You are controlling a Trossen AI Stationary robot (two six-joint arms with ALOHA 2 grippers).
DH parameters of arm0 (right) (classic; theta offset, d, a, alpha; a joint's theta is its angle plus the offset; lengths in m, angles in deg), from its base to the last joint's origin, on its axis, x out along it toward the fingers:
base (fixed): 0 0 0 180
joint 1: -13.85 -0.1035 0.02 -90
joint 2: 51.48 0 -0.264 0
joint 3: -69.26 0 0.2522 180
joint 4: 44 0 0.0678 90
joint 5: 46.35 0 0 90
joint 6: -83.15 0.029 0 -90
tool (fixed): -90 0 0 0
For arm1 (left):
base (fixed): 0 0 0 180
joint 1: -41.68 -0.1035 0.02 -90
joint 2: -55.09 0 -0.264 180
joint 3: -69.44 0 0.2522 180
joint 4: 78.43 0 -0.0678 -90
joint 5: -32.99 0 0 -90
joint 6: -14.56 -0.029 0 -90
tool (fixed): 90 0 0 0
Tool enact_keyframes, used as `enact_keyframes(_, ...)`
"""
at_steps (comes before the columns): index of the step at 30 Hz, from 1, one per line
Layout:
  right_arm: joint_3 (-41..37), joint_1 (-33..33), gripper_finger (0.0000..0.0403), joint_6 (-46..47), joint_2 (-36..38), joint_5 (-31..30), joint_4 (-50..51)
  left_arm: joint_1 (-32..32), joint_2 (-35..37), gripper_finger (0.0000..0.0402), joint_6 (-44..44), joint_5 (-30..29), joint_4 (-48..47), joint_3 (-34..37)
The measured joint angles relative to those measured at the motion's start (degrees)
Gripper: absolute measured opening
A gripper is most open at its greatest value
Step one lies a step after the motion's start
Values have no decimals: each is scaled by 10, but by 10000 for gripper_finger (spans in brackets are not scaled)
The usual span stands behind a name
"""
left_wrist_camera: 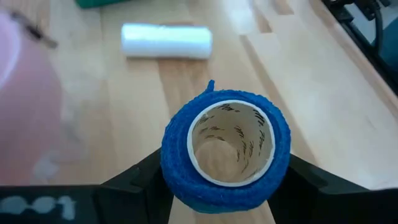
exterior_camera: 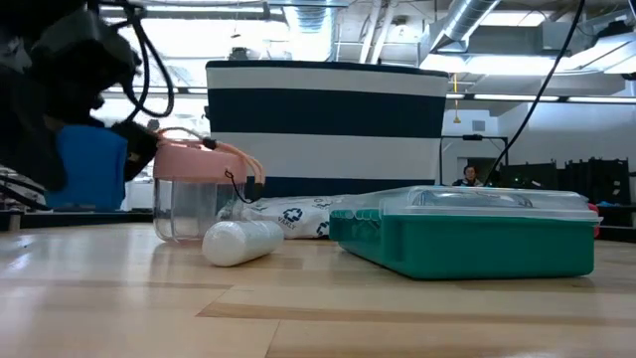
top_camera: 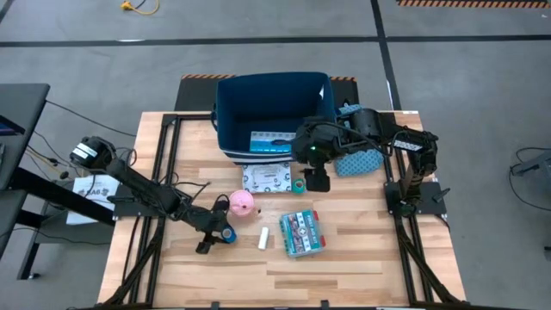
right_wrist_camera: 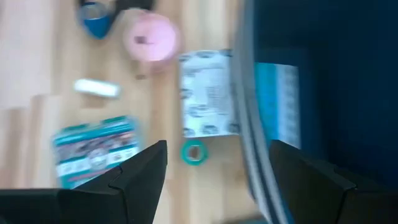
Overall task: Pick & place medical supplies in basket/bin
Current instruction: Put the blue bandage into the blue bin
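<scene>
My left gripper (top_camera: 220, 232) is shut on the blue tape roll (top_camera: 227, 233) at the near left of the table, close to the pink-lidded clear jar (top_camera: 242, 203) and the white stick (top_camera: 264, 238). My right gripper (right_wrist_camera: 217, 177) hangs open above the green roll (right_wrist_camera: 193, 152) and touches nothing. It is near the front wall of the navy striped bin (top_camera: 274, 108). A white printed packet (top_camera: 269, 178) and a teal box with a clear lid (top_camera: 302, 232) lie flat on the table. A light-blue item (top_camera: 269, 142) lies inside the bin. My left gripper pinches the blue tape roll (left_wrist_camera: 225, 149) between its two fingers (left_wrist_camera: 140, 180), one on each side of its outer curved wall (left_wrist_camera: 171, 165). The hollow core points forward along the fingers. The fingers slant down from the table's left. In the low view the roll (exterior_camera: 89, 164) is lifted clear of the table.
A teal patterned pouch (top_camera: 357, 159) lies by the bin's right side, under the right arm. The bin stands at the far middle of the table. Bare wood (top_camera: 362, 258) lies along the near edge and near right.
</scene>
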Motion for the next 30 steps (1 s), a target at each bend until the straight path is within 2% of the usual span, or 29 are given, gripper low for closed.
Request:
enact_keyframes(7, 0, 0, 276, -31, 0, 196, -64, 23, 0, 192, 7, -40, -126, -86)
enact_keyframes(10, 0, -3, 276, -30, 0, 249, -98, 29, 0, 192, 14, -70, -164, -119)
enact_keyframes(15, 0, -29, 276, -31, 0, 255, -114, 37, 0, 192, 25, -109, -238, -183)
enact_keyframes(21, 0, -68, 276, -21, 0, 251, -119, 52, 0, 192, 28, -130, -331, -275)
enact_keyframes(26, 0, -100, 276, -16, 0, 241, -119, 59, 0, 192, 29, -161, -429, -372)
enact_keyframes(30, -8, -123, 276, -26, 1, 234, -145, 58, 4, 192, 28, -209, -513, -456)
